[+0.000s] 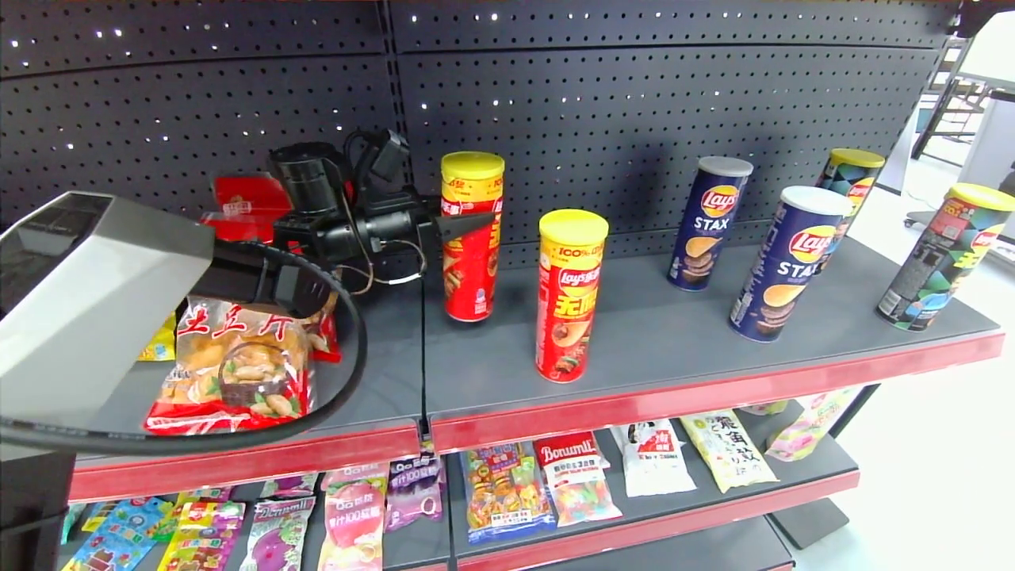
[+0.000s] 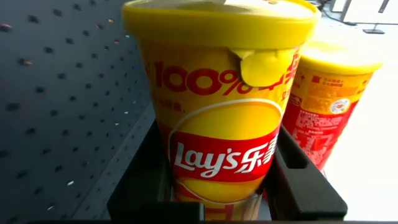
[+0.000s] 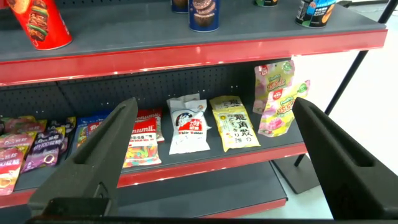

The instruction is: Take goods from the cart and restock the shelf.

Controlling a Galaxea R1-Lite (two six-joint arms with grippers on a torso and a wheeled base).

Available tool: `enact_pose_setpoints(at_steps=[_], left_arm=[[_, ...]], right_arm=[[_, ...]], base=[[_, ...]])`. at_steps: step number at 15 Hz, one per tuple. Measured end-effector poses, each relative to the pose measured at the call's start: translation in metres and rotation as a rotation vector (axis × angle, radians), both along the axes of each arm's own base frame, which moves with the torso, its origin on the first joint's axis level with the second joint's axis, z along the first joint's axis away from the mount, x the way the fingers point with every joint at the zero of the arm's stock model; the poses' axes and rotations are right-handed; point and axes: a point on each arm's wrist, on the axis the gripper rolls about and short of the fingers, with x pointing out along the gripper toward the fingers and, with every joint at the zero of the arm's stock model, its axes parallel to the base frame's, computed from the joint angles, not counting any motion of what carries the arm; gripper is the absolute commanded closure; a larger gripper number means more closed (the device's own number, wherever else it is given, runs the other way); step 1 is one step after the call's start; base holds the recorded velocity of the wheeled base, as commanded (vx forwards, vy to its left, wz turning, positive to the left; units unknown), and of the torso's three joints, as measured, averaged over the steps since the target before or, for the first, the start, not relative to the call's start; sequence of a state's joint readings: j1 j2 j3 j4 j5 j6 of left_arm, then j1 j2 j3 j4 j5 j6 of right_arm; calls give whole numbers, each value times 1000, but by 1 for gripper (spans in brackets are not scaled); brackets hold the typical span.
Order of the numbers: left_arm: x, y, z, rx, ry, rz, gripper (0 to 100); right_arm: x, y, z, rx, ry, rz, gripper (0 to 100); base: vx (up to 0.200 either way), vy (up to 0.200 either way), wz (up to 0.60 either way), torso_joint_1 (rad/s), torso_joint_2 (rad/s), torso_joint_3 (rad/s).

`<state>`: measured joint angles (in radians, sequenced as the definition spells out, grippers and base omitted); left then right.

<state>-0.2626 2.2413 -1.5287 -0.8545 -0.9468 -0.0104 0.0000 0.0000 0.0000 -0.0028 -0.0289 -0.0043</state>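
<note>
Now, left hand point(image 1: 473, 228): it is at the back of the upper shelf point(image 1: 674, 349), near the pegboard panel point(image 1: 634, 103). Its fingers point(image 2: 140, 180) are pressed against both sides of the red chip can point(image 1: 468, 277).
Red chip can: yellow-lidded, it stands upright on the upper shelf and sits squarely between the left hand's fingers. The grip falls around the upper half of its body.
Second red can point(image 1: 569, 301): same yellow lid, upright. It stands nearer the shelf's front edge, just beside the held can on its right and apart from it.
Right hand point(image 3: 214, 102): its fingers are spread wide with nothing between them. It faces the lower shelf point(image 3: 205, 165), well away from the cans.
Blue cans point(image 1: 708, 226): two stand upright further right on the upper shelf, one behind the other.
Dark patterned cans point(image 1: 944, 258): two with yellow lids stand at the shelf's right end.
Snack bag point(image 1: 234, 365): red and lying flat, it is on the upper shelf's left section under the left arm.
Lower shelf: it carries a row of flat snack packets point(image 3: 188, 124) laid side by side.
</note>
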Motion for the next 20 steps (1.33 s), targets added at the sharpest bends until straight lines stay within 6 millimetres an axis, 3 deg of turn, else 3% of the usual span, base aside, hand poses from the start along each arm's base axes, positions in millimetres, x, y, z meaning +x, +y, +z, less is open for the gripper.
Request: enact_pose_setpoints(at_steps=[10, 20], left_arm=[[8, -17, -13, 12, 45, -32, 100], [31, -23, -19, -15, 10, -32, 100]], right_arm=[[0, 0, 0, 0, 0, 1, 0], [0, 0, 0, 0, 0, 1, 0]], base=[[0, 0, 0, 0, 0, 0], [0, 0, 0, 0, 0, 0]])
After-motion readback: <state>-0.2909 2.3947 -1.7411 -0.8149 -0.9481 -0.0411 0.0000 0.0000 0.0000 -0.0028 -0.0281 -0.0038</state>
